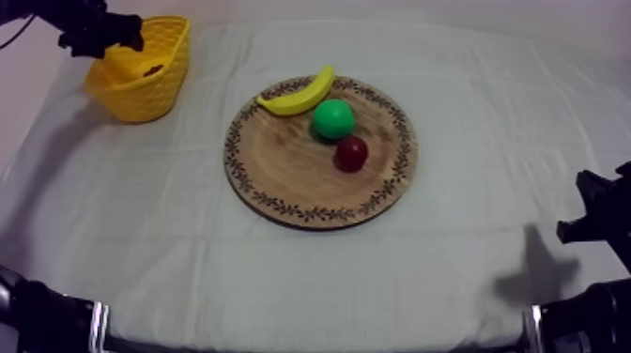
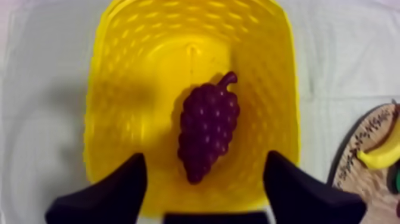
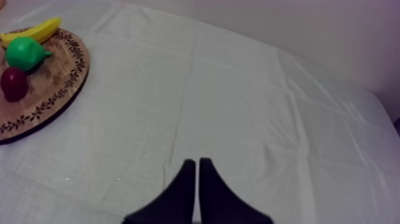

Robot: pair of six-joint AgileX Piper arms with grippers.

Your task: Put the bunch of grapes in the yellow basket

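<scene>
The bunch of grapes (image 2: 207,132) lies on the floor of the yellow basket (image 2: 119,89), so you can judge the drop done. It looks like a light, stiff moulded toy with a knobbly skin. If you regrip it, take it across its wide middle, since the thin stem would likely slip. The basket is dimpled plastic and probably tips if nudged. Your left gripper (image 2: 205,164) hangs over it, fingers spread with nothing between them. Your right gripper (image 3: 197,164) sits over the cloth (image 3: 250,107), fingers pressed together. The patterned wooden board (image 1: 282,169) carries a smooth banana (image 1: 300,94), pear (image 1: 332,119) and small red fruit (image 1: 351,153).
</scene>
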